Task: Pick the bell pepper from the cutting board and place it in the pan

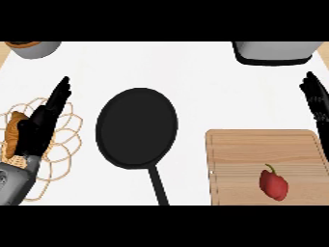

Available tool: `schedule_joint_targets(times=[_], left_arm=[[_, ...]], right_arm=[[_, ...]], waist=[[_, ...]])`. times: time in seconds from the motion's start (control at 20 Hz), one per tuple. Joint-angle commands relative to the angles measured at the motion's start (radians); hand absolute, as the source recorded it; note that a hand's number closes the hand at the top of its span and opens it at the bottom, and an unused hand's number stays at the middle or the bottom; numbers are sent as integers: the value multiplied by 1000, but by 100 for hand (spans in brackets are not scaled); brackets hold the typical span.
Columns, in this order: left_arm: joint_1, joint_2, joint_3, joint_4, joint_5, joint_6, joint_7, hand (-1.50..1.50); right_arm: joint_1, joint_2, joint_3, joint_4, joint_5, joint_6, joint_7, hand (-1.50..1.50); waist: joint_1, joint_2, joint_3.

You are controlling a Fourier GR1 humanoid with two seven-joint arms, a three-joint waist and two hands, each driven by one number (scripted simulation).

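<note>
The bell pepper [274, 184] lies on the cutting board [238, 149], seemingly just left of the open right hand [323, 113].

A red bell pepper [274, 185] with a little stem lies on the wooden cutting board [238, 154]. Beside the board sits the black pan [137, 127].

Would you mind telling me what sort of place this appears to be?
Most likely a kitchen counter: a black pan sits beside a wooden cutting board holding a red bell pepper.

Pepper [273, 185] on board [238, 144], pan [137, 128] adj.
</note>
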Motion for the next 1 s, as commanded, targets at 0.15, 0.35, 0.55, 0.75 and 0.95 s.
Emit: schedule_joint_targets(times=[0.15,0.35,0.55,0.75,0.95], left_arm=[[17,-40,125,-65,85,15,65,0],[63,-95,157,-64,163,43,87,0],[128,-108,167,-78,162,65,71,0],[117,-94,174,-133,165,64,111,0],[82,-69,212,-109,186,10,127,0]], right_arm=[[26,-55,-115,-89,-132,141,36,150],[201,-149,-140,-81,88,-35,112,150],[481,-198,-194,-284,184,-65,-46,-150],[694,-243,-322,-359,234,-90,-68,-150],[771,-315,-386,-489,318,-40,16,-150]], waist=[[19,-23,12],[-22,-30,9],[-60,-39,10],[-50,-35,11],[-20,-25,10]])
